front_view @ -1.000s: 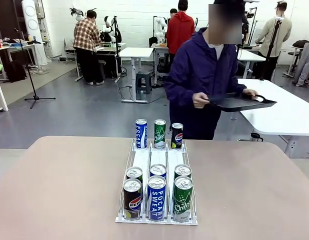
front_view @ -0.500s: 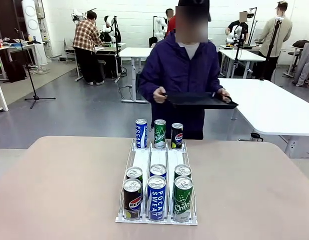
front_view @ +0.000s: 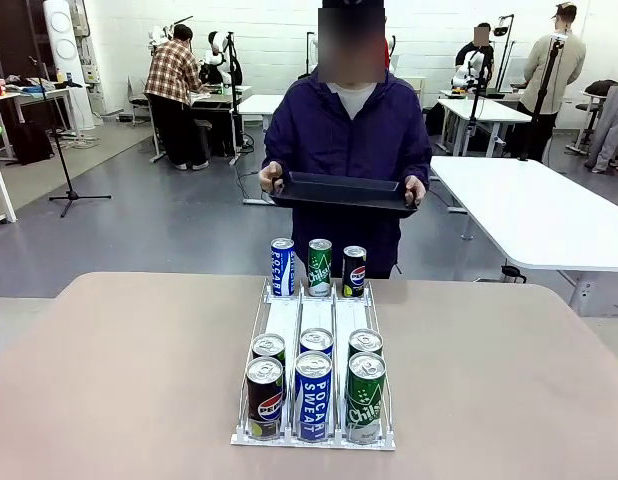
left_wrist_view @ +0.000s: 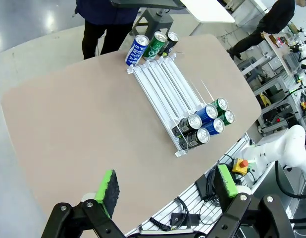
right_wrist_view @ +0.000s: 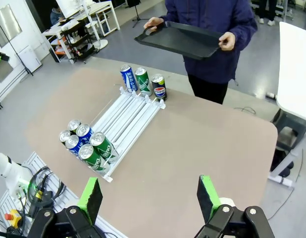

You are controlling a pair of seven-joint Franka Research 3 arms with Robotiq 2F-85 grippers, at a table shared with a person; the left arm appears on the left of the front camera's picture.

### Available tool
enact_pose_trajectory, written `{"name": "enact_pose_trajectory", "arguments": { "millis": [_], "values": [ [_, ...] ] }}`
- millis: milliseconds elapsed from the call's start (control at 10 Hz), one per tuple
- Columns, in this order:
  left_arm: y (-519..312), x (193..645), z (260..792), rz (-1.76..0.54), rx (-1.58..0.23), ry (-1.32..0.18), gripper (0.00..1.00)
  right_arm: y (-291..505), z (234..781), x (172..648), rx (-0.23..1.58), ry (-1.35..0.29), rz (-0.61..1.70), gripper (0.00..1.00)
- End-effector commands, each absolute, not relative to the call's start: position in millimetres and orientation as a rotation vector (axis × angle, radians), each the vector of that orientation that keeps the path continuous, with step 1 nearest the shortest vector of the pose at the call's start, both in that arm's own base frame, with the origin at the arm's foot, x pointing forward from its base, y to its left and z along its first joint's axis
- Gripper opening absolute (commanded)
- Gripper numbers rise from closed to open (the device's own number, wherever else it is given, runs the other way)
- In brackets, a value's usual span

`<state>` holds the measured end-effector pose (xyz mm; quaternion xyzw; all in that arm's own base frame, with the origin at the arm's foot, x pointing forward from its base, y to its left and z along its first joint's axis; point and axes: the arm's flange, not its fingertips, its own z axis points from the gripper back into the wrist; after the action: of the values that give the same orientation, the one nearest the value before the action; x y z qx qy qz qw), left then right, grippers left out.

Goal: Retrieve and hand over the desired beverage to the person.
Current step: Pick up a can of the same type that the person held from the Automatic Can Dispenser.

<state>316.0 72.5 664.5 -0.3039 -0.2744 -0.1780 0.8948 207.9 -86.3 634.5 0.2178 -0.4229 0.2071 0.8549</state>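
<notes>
The left tool [left_wrist_view: 167, 183] is seen in its wrist view with its green-padded fingers set wide apart and nothing between them, raised high above the tabletop [left_wrist_view: 83, 129]. The right tool [right_wrist_view: 149, 193] is likewise spread apart and empty, held well above the near edge of the tabletop.

A white wire rack [front_view: 285, 320] with three lanes is placed lengthwise at the middle of the tabletop. At its far end three cans are stood upright side by side: a blue Pocari Sweat can [front_view: 282, 267], a green can [front_view: 320, 267] and a Pepsi can [front_view: 354, 271]. At the near end six more cans are packed in two rows of three, with a second Pepsi can [front_view: 264, 398], a second Pocari Sweat can [front_view: 313, 396] and a second green can [front_view: 365, 397] in the front row. The middle stretch of the lanes is left bare.

The person [front_view: 349, 130], dressed in a dark hooded jacket, is stood at the far side of the tabletop, just behind the rack. A black tray [front_view: 341, 192] is held level at waist height, gripped at one end by one hand [front_view: 272, 179] and at the opposite end by the other hand [front_view: 416, 190]. No can is touched by either tool.
</notes>
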Motion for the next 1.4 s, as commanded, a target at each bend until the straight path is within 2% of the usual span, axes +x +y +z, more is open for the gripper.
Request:
{"name": "enact_pose_trajectory", "arguments": {
  "millis": [0, 1300],
  "values": [
    [73.4, 316.4, 665.4, -0.363, -0.632, -0.583, 1.0, -85.1, 634.2, 208.3, 0.457, -0.887, 0.445, 1.0],
    [73.4, 316.4, 665.4, -0.363, -0.632, -0.583, 1.0, -85.1, 634.2, 208.3, 0.457, -0.887, 0.445, 1.0]
  ]
}}
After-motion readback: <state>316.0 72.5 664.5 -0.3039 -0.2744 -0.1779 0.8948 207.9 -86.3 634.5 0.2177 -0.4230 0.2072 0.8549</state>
